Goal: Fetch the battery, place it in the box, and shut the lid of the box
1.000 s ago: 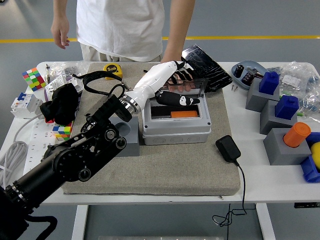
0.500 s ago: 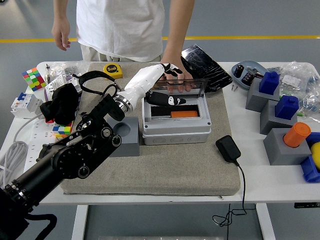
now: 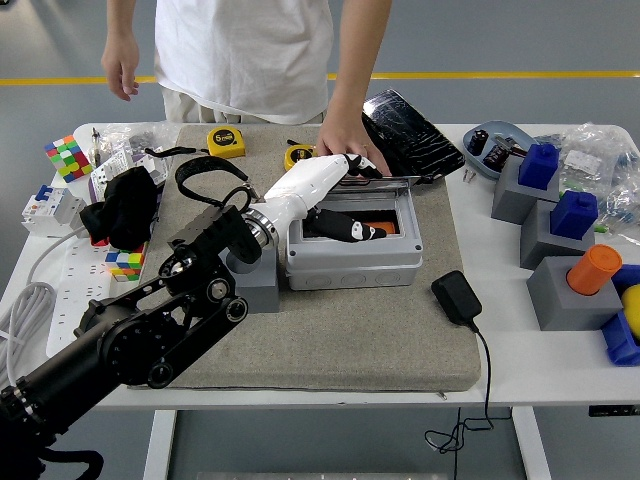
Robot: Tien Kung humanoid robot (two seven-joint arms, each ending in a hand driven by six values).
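Note:
The grey box stands mid-table on the grey mat. An orange battery lies inside it. The clear lid is tipped about halfway down over the opening. My left hand, white with black fingertips, is at the lid's left end, with fingers over the lid and the thumb under it inside the box. A person's hand rests just behind the box, touching the lid's back edge. My right hand is out of view.
A grey holder block stands against the box's left side. A black charger with its cord lies to the right. Grey blocks with blue and orange pieces stand at far right. Tape measure, black pouch, cubes at back and left.
The lid has swung from upright to about half closed. My left hand has moved down and toward me with it. The person's hand is still behind the box.

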